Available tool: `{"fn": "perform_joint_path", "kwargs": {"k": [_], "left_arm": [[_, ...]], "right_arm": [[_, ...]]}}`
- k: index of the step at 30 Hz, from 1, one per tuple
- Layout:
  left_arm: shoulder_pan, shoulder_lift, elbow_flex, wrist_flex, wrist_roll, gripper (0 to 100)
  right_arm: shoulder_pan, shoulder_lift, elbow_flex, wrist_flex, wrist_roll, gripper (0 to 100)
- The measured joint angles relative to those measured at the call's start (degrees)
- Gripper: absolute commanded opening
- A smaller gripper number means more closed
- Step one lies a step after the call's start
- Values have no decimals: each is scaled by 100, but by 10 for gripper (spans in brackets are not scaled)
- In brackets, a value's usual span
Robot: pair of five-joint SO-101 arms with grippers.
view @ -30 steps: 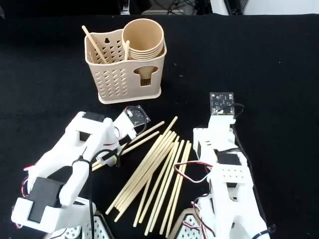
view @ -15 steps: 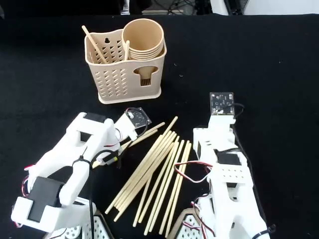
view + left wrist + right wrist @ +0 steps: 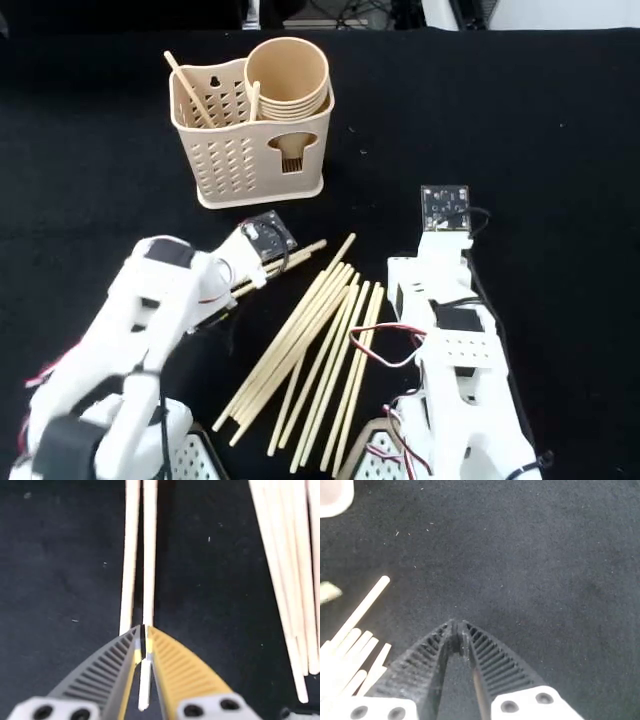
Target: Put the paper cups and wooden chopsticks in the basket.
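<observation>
- Re-posed since a second ago: white left arm (image 3: 150, 300), links stretched longer toward the near edge, with the pair of pale wooden chopsticks (image 3: 295, 259) at its tip drawn closer together.
- Nearest, between the two arm bases: loose fan of pale wooden chopsticks (image 3: 305, 340), flat on the black cloth-covered table (image 3: 540, 150).
- Left gripper (image 3: 143, 630): grey and yellow fingers pinched shut just above one stick (image 3: 148, 555) of that pair, with its twin (image 3: 129, 555) just beside it and parallel.
- Right gripper (image 3: 456, 627): black fingers closed together on nothing, low over bare cloth, near the fan's far tips.
- Farthest: beige perforated plastic basket (image 3: 250, 165), with a stack of tan paper cups (image 3: 288, 75) upright in one compartment and two chopsticks (image 3: 188, 88) leaning in the other.
</observation>
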Motion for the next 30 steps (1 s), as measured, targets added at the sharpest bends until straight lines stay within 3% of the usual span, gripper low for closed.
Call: {"fn": "perform_joint_path", "kwargs": {"k": [8,13,30], "left_arm": [[0,-1204,580,97,9,36],[0,-1152,677,-299,9,235],[0,2365,-1389,-352,-149,174]], "right_arm": [[0,0,0,0,0,21],[0,0,0,0,0,21],[0,0,0,0,0,21]]}}
